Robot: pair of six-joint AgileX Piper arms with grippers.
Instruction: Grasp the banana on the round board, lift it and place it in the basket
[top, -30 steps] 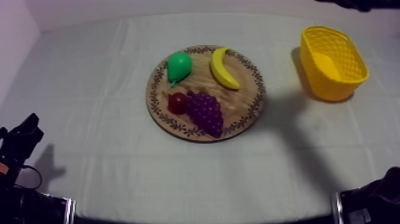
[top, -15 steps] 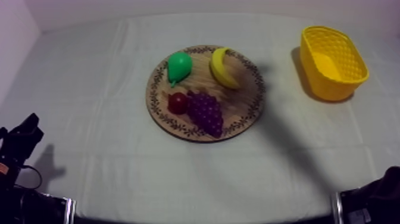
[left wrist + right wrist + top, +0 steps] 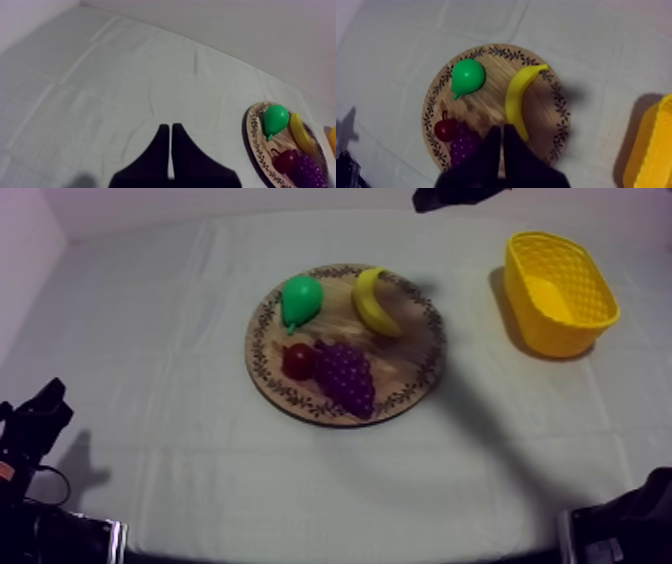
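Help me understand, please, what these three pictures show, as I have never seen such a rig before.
This is a robot with two arms at a cloth-covered table. One picture looks down from above the table; the other two come from cameras riding on each arm's wrist. On a round wooden board lie a banana, a pear, a bunch of grapes and a small red fruit. A yellow basket stands apart, to one side of it. The left gripper rests shut over the bare table. The right gripper hangs shut above the board, near the banana. Nothing is held.
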